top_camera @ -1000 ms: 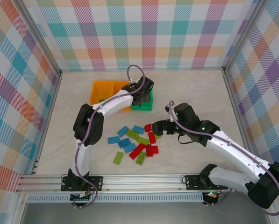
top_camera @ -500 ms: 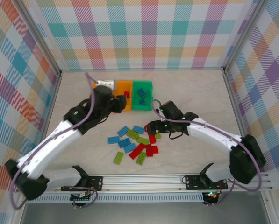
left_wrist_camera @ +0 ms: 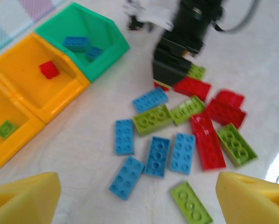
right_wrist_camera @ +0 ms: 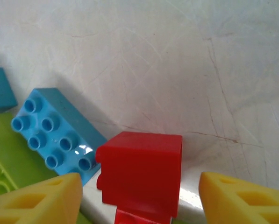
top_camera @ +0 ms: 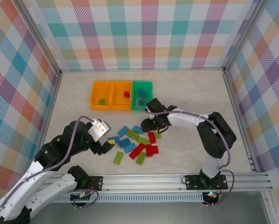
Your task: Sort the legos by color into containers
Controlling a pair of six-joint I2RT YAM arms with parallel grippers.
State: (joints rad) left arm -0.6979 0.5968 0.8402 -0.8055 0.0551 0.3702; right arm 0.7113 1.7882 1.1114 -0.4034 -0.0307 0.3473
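Now the left arm has swung back from the containers (top_camera: 106, 108), where it reached over the green bin a second ago, to the near left of the tabletop (top_camera: 190, 93); its left tool (left_wrist_camera: 138, 196) hangs above the legos (top_camera: 135, 141) with both yellow fingertips spread wide and nothing between them. That retreat leaves the three joined bins in plain sight at the far side: a lime green brick (top_camera: 102, 101) lies in the left orange bin, a red brick (top_camera: 126, 94) in the middle orange bin, and blue bricks (top_camera: 141, 92) in the green bin (left_wrist_camera: 106, 44); so each colour appears to have its home, and a delivery looks finished.

Meanwhile the right tool (top_camera: 146, 125) has crept leftward along the far edge of the pile; its wrist camera shows its fingertips apart on either side of a small red block (right_wrist_camera: 141, 172), with a gap on both sides, so it straddles the block without gripping it. A blue brick (right_wrist_camera: 55, 135) sits just beside that block.

Most of the bricks remain loose on the tabletop, red, blue and lime green mixed together between the two arms; the sorting seems barely begun. The likely next move is for the right tool to close on the red block and carry it to the middle orange bin.
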